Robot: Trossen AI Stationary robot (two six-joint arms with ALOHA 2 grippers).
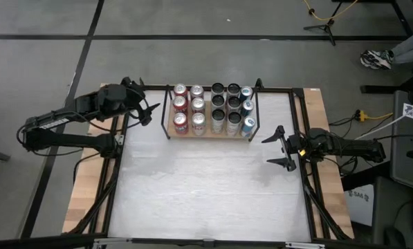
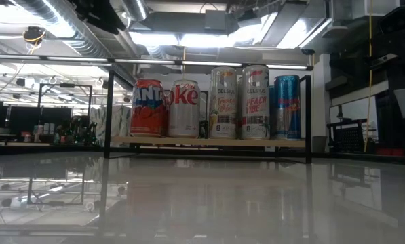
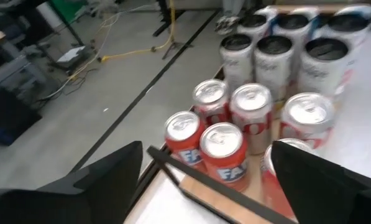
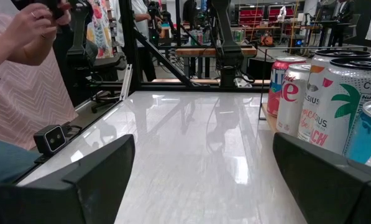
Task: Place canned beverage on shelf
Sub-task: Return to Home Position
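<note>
Light-wood shelf [image 1: 192,136] with thin black rod uprights stands at 12 o'clock on the white desk [image 1: 206,200]. Its long axis runs from 9 to 3 o'clock, and it carries upright cans in five files. Reading from the 9 o'clock end:

- red cans [image 1: 180,106], lettered "FA" and "ANT", likely Fanta
- silver cans [image 1: 198,106] showing "oke"
- two files of tall white cans [image 1: 217,104] marked "CELSIUS", one reading "PEACH VIBE"
- slim blue cans [image 1: 248,108], whose wording I cannot read

The left claw [image 1: 152,114] hangs just beside the shelf's 9 o'clock end, spread wide and holding nothing. The shelf lies at 3 o'clock from it. The right claw [image 1: 265,151], also wide and empty, sits near the desk's 3 o'clock edge, with the shelf at about 10 o'clock from it. The left arm is the nearer.

No loose can shows on the desk, so the stocking looks finished. I judge the coming move to be a retreat toward 9 o'clock, keeping clear of the end upright.
</note>
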